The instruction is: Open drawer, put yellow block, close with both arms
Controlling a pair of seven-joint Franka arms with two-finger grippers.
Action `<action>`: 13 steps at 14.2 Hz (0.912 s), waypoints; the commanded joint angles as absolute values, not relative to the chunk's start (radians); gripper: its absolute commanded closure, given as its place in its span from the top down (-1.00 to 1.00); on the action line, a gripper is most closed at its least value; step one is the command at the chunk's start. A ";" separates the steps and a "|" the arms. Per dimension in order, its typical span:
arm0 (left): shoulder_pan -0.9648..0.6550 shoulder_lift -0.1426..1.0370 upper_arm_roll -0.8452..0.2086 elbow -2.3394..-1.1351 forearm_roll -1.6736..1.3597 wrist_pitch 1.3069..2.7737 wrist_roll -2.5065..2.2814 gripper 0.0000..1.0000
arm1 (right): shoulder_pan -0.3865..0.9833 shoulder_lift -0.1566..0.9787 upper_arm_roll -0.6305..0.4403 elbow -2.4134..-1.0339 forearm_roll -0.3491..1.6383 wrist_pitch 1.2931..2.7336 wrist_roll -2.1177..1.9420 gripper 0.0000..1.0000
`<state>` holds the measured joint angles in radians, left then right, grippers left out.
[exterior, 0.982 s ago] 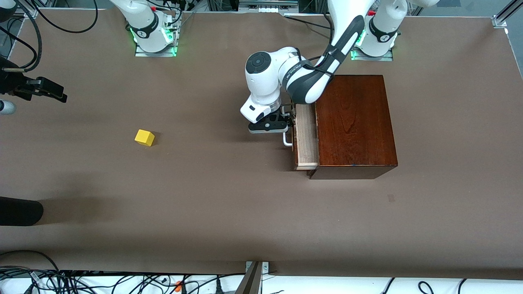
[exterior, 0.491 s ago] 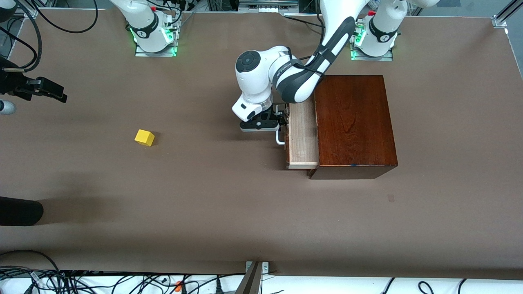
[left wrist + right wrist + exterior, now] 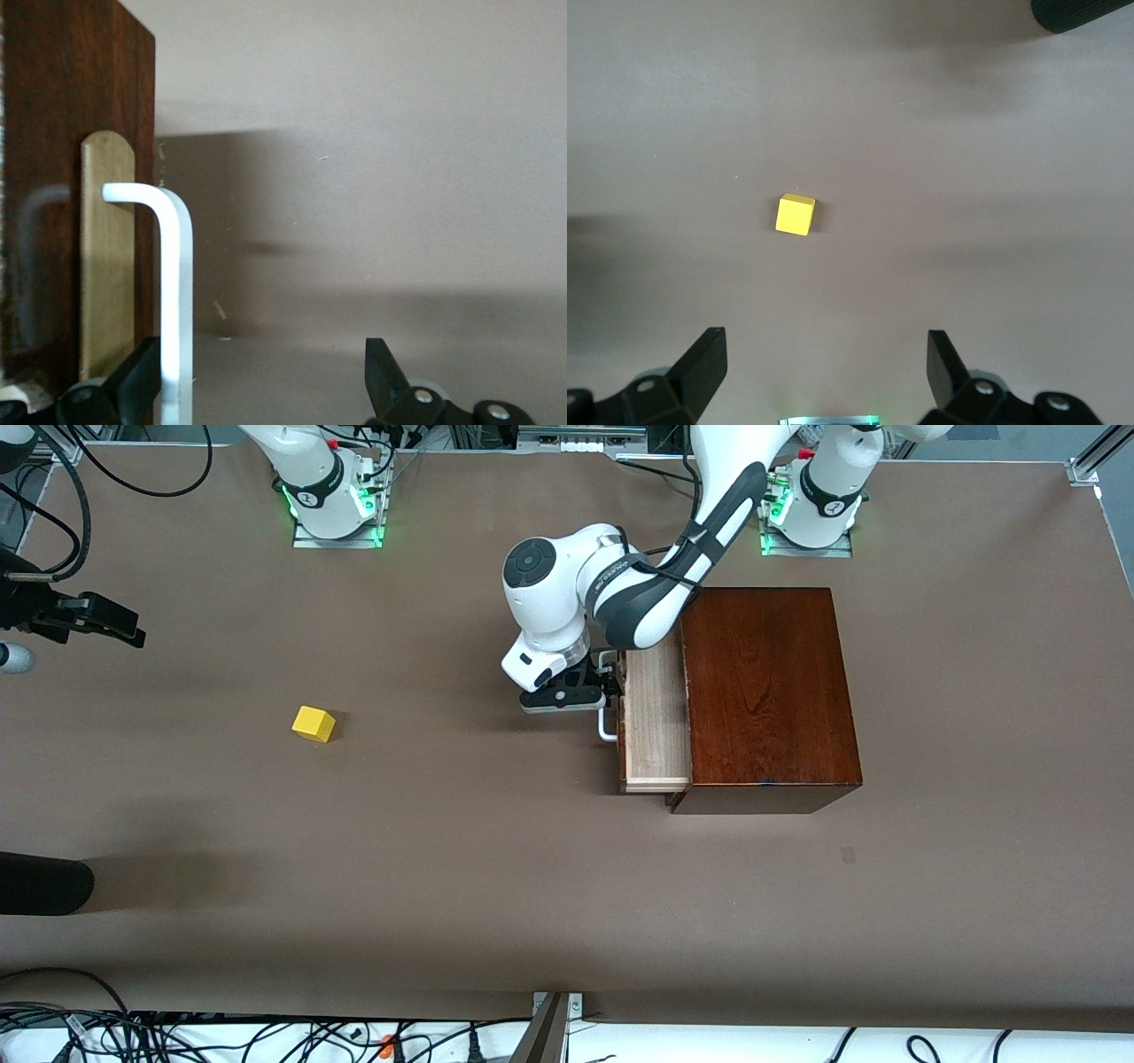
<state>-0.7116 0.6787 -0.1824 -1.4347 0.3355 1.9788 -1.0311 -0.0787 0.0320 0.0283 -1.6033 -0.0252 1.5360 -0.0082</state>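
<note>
Drawer [image 3: 656, 722] is pulled partway out of the mahogany box [image 3: 767, 695], pale tray showing, its dark front facing the right arm's end of the table [image 3: 496, 886]; box sits near the table's robot-side edge, just below the left arm's base. White U handle [image 3: 606, 729] sticks out from the drawer front; in left wrist view the handle [image 3: 174, 292] runs past one black finger [image 3: 133, 381]. Left gripper [image 3: 611, 687] is at the handle w/ jaws spread wide apart, one finger by the bar, the other well clear, nothing clamped. Yellow block [image 3: 314, 724] rests on bare table approx. midway between the long edges, well apart from the drawer, toward the right arm's end. Right gripper [image 3: 824, 367] hangs high over the block [image 3: 796, 215], jaws wide open and empty; right arm waits.
</note>
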 commanded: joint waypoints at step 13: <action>-0.427 0.509 -0.187 -1.216 0.120 1.511 -0.512 1.00 | -0.069 0.026 0.034 -1.595 -0.014 1.559 0.011 1.00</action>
